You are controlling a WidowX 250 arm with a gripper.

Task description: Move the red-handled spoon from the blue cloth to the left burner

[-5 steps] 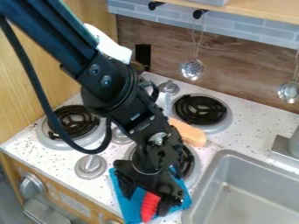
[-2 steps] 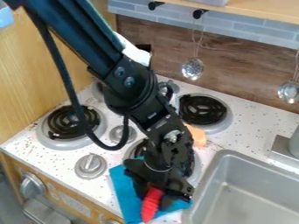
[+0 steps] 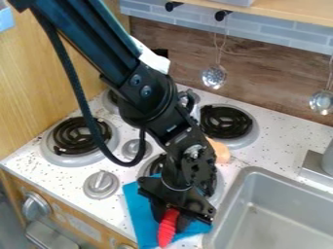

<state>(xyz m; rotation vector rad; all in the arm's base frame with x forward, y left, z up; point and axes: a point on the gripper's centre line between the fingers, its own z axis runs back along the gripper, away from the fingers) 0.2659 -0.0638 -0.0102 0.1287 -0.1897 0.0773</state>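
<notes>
in the camera view, the black gripper (image 3: 171,217) has shifted a little toward the sink (image 3: 280,214) over the last second, and its fingers have drawn closer together, losing the gap that showed beside the red ridged object (image 3: 167,232). the gripper now looks clamped around the upper end of that object, which slants over the blue cloth (image 3: 138,211) near the front edge of the stove top (image 3: 65,182). for the work in hand, this suggests that a grip has been taken; nothing yet shows a lift. the arm (image 3: 149,97) has swung over too, uncovering more of the left front burner (image 3: 81,136) and covering more of the orange block (image 3: 220,151). between the last two moments hardly anything moves.

the red object's top is hidden between the fingers, so how deep the hold goes is hard to judge, as is whether its lower end touches the cloth. the gripper covers the cloth's middle, the arm hides much of the burner behind it (image 3: 217,187), and the block's far end is out of sight.
</notes>
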